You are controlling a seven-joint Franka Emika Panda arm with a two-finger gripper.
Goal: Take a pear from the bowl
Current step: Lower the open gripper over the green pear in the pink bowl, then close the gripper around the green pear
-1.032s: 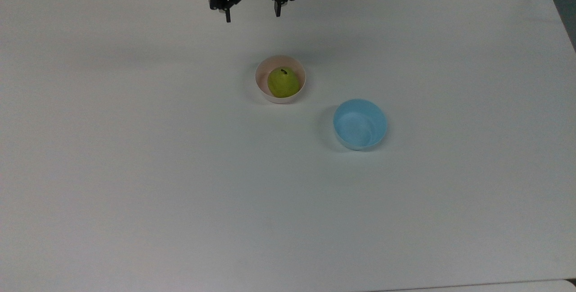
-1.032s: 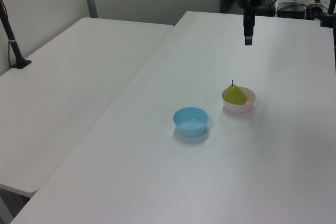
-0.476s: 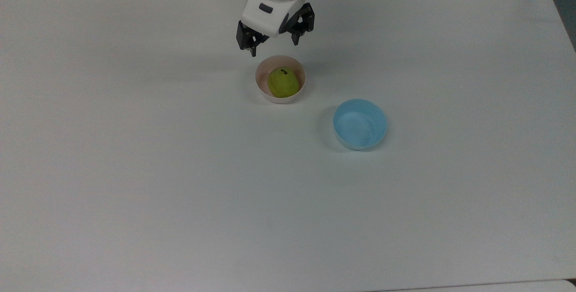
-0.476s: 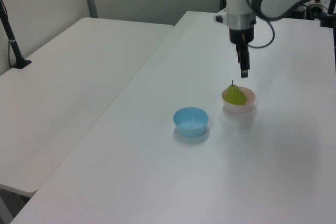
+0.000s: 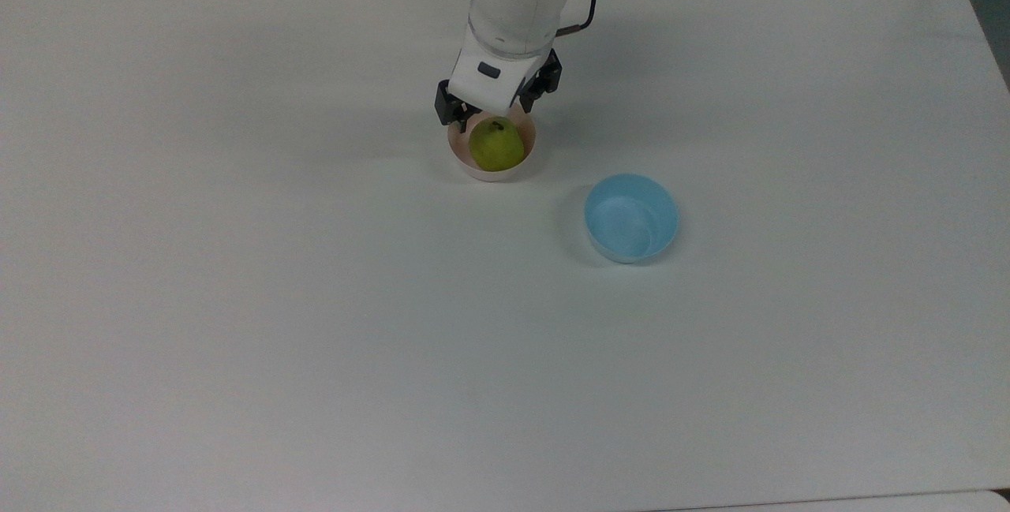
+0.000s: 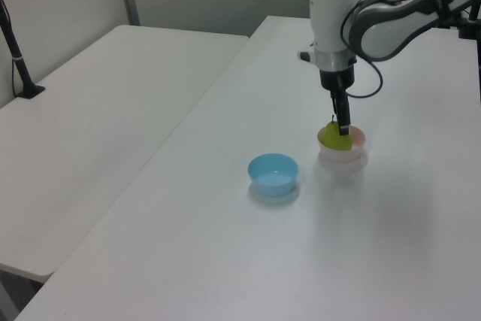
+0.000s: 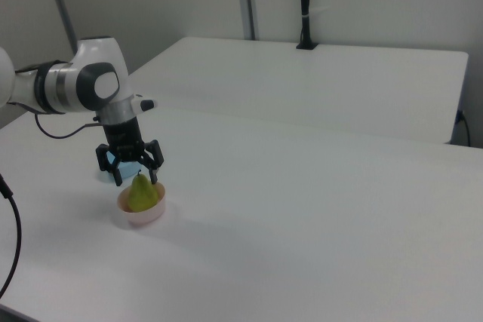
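white table (image 5: 316, 299), gripper (image 7: 136, 179) astride pear (image 5: 496, 145)

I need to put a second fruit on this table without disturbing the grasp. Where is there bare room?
The table is bare across the top view's whole left half and along its bottom edge below the blue bowl. It is crowded only near the top centre, where the open gripper straddles the pear in the pink bowl.

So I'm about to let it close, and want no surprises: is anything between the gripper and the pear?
Nothing visible. The open gripper hangs just above the pear, fingers either side of its stem. The pear sits alone in the pink bowl, whose rim is lower.
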